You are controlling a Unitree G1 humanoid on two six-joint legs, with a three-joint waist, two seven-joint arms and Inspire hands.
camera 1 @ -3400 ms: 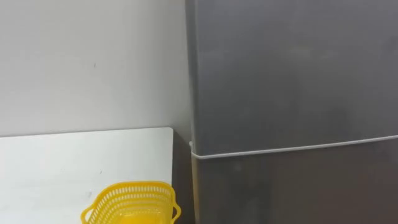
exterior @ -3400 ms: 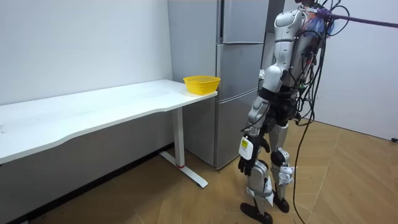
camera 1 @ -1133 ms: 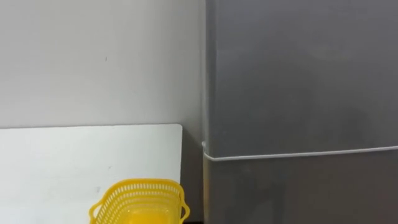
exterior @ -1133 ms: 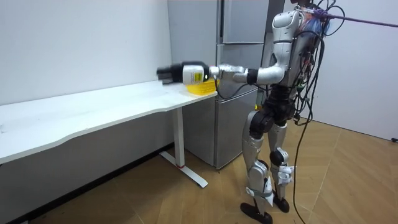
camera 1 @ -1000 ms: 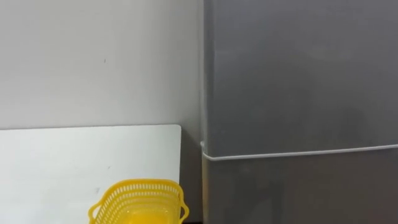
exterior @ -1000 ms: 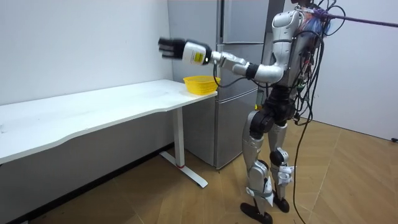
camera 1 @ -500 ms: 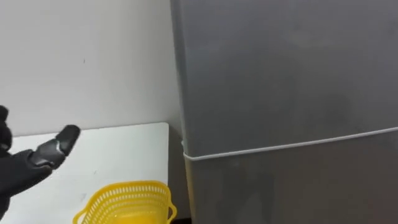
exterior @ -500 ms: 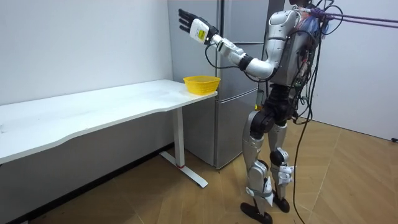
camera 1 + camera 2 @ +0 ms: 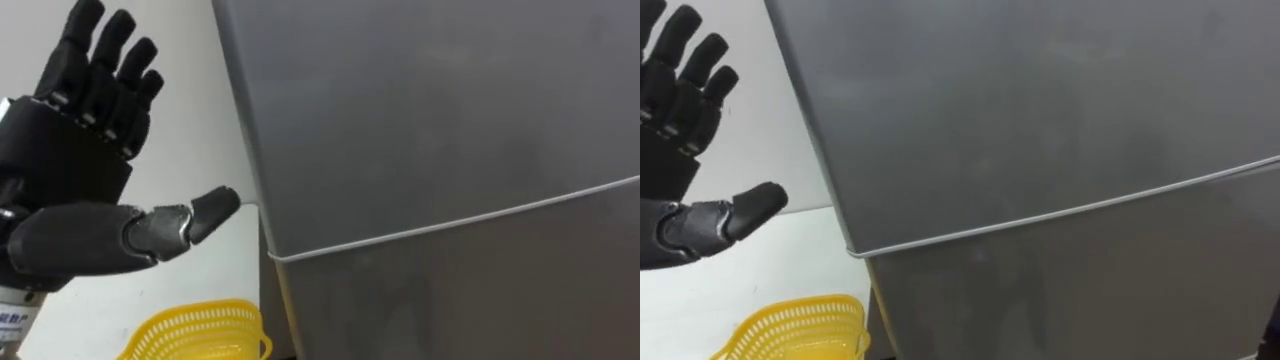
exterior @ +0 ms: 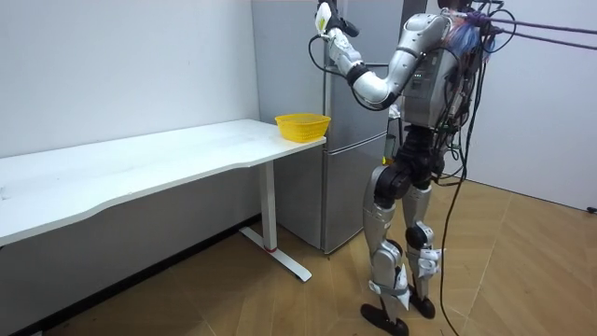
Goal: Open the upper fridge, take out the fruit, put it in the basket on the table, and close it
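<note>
Item: upper fridge door (image 9: 430, 110). Grey, plain, closed; its face is turned toward the robot. Long axis upright, left edge running top to bottom just right of the raised hand. No handle visible. The thing to be retrieved is hidden behind it.

Adjoining: pale seam (image 9: 450, 225) dividing it from the lower door (image 9: 480, 300), also closed.

Left hand (image 9: 70, 170): held high beside the door's left edge, apart from it. Fingers (image 9: 110, 60) straight and spread, pointing up; thumb out toward the edge; holding nothing.

Surroundings: yellow basket (image 9: 195, 335) at the end of the white surface (image 9: 205, 275), just beside the fridge. In the room view the robot stands upright facing the fridge.

Step, as judged: reach for opening, door not yet touched. Next move calls for the fingers to catch the left edge and pull the door outward.
</note>
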